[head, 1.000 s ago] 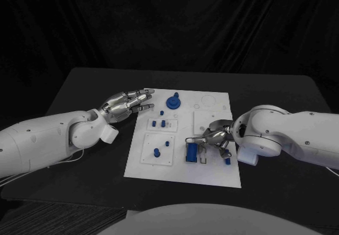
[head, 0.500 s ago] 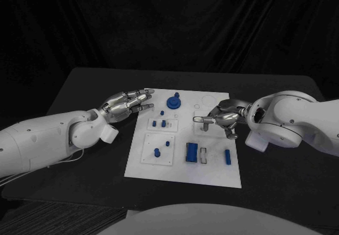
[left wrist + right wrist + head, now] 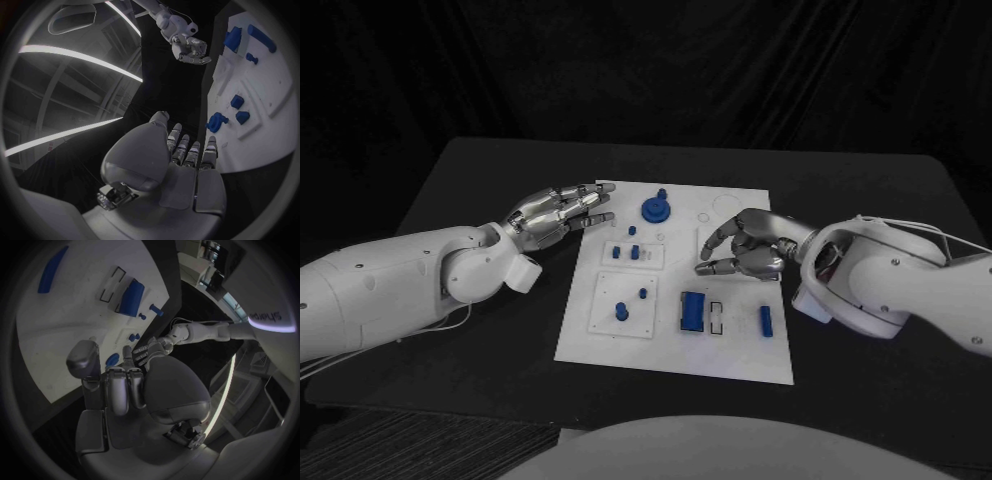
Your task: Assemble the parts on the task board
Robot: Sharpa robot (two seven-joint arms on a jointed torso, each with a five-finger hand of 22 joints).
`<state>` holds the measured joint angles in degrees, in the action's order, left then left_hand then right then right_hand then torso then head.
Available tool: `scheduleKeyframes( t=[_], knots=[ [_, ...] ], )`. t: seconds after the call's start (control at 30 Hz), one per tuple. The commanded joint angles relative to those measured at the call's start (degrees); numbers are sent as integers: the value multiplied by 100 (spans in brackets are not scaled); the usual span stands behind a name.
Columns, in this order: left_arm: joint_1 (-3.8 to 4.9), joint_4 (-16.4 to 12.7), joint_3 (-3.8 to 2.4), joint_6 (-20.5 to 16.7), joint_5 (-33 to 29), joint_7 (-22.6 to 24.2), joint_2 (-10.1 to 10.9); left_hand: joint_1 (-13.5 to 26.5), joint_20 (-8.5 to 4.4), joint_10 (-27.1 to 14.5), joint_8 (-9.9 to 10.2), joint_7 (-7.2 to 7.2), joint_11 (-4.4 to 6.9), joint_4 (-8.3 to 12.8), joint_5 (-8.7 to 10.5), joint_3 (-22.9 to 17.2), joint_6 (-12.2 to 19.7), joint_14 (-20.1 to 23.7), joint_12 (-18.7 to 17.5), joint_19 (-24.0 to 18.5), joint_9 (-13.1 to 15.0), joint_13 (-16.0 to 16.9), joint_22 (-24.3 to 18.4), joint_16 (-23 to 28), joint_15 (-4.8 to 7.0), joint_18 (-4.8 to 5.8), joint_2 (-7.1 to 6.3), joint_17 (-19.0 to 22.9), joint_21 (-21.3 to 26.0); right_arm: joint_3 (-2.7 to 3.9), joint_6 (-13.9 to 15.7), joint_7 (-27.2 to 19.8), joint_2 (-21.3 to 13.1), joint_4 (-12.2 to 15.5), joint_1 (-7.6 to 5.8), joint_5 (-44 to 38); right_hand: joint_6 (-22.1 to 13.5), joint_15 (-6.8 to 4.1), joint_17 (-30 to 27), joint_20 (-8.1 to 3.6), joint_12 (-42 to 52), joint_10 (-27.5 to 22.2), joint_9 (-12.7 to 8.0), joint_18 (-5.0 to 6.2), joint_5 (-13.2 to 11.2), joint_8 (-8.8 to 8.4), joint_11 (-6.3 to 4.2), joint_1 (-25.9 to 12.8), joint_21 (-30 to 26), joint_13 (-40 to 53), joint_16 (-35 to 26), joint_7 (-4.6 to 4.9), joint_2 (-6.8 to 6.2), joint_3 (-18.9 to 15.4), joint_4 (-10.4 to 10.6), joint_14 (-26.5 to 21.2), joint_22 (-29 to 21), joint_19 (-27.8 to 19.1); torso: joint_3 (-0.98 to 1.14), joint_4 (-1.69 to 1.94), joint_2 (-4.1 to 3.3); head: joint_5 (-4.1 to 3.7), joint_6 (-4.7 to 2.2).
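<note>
White task board (image 3: pixel 733 350) lies between left hand (image 3: pixel 560 212) and right hand (image 3: pixel 744 245)

From my seat I see a white task board (image 3: pixel 733 355) on the black bench (image 3: pixel 473 180), blue parts (image 3: pixel 691 311) scattered across its plain face, and my two silver hands, left (image 3: pixel 560 213) and right (image 3: pixel 750 245), on white arms (image 3: pixel 387 290).

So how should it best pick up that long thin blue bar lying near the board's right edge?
Probably from above, pinching the blue bar across its narrow width at mid-length: it lies flat on the task board, long sides clear. The right hand is closest.
</note>
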<state>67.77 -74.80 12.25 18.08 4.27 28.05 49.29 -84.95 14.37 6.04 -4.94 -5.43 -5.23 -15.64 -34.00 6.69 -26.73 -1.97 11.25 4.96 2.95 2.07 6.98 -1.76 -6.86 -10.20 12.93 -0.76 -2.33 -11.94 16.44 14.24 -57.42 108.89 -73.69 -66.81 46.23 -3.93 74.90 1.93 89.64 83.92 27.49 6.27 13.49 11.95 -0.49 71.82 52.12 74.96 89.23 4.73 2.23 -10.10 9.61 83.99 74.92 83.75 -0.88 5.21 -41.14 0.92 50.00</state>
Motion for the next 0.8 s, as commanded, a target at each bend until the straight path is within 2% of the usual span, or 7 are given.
scheduleKeyframes(
  t=[0.03, 0.07, 0.1, 0.23, 0.43, 0.7, 0.8],
  knots=[
    [-13, -19, -5, 70, -21, 86, 10, -3, 11, 0, -25, -7, -31, -14, -13, -31, -25, 1, 27, 9, 8, 6, 4, -29, -30, -24, -3, -5, 6, 3, 812, -87, -47, 183, 173, -2513, -83, -64, 1357, -55, 36, 608, -52, -7, -138, 91, -97, 60, -34, 1504, 21, -39, -381, 328, 123, 570, 675, 9, 0, -3, -3, 3, 0],
    [-15, -19, -5, 75, -21, 87, 14, -3, 11, 0, -25, -7, -31, -14, -13, -31, -25, 1, 27, 9, 8, 6, 4, -29, -30, -24, -3, -5, 6, 3, 878, -9, -58, 232, 225, -2790, -160, -65, 1339, -78, 36, 608, -21, 3, -204, 179, -80, 31, -62, 1504, 15, -82, -576, 511, 263, 566, 668, 8, 1, -4, -3, 4, 0],
    [-19, -20, -5, 82, -21, 87, 20, -8, 12, 0, -24, -7, -34, -11, -20, -35, -18, 2, 28, 8, 7, 6, 1, -28, -30, -24, -4, -5, 6, 3, 948, 133, -72, 307, 302, -3198, -283, -87, 1309, -53, 36, 608, 114, -21, -270, 453, -104, -10, -104, 1504, 3, -33, -896, 872, 608, 560, 659, 12, 2, -5, -3, 2, 0],
    [-35, -21, -5, 95, -21, 84, 29, -14, 12, -1, -24, -5, -37, -7, -26, -39, -14, 2, 27, 6, 7, 5, -2, -27, -31, -24, -3, -5, 7, 3, 875, 510, -101, 455, 467, -3853, -932, -64, 1218, -46, 36, 608, 593, 12, -625, 1195, -38, -309, -327, 1504, -32, -16, -1280, 948, 731, 541, 615, -1, 0, 0, -1, -13, 0],
    [-54, -18, -5, 107, -21, 82, 35, -20, 12, -1, -25, -6, -39, -4, -31, -44, -14, 3, 28, 6, 7, 5, -3, -27, -32, -24, -2, -4, 7, 3, 712, 837, -79, 566, 705, -4305, -1508, -41, 1138, -25, 36, 608, 1025, 33, -993, 1965, -10, -609, -520, 1504, -64, 15, -1414, 808, 741, 525, 578, -5, 3, -4, -4, -36, 0],
    [-74, -14, -5, 124, -21, 68, 42, -36, 15, -3, -26, -5, -46, 6, -46, -59, -7, 0, 29, 7, 6, 4, -3, -30, -39, -23, 3, -5, 7, 3, 444, 1211, -18, 631, 919, -4546, -2150, -22, 1017, -8, 36, 608, 1293, 84, -1035, 2553, 16, -807, -945, 1504, -116, 46, -1524, 677, 746, 499, 484, -55, 0, -2, 3, -44, 0],
    [-81, -14, -5, 131, -21, 59, 47, -36, 15, -3, -26, -5, -46, 6, -46, -59, -7, 0, 29, 7, 6, 4, -3, -30, -39, -23, 3, -5, 7, 3, 213, 1407, 24, 628, 956, -4633, -2453, -11, 946, 8, 36, 608, 1505, 114, -1041, 3010, 36, -861, -1225, 1504, -150, 60, -1589, 584, 734, 483, 409, -92, -4, 2, 3, -45, 0]
  ],
)
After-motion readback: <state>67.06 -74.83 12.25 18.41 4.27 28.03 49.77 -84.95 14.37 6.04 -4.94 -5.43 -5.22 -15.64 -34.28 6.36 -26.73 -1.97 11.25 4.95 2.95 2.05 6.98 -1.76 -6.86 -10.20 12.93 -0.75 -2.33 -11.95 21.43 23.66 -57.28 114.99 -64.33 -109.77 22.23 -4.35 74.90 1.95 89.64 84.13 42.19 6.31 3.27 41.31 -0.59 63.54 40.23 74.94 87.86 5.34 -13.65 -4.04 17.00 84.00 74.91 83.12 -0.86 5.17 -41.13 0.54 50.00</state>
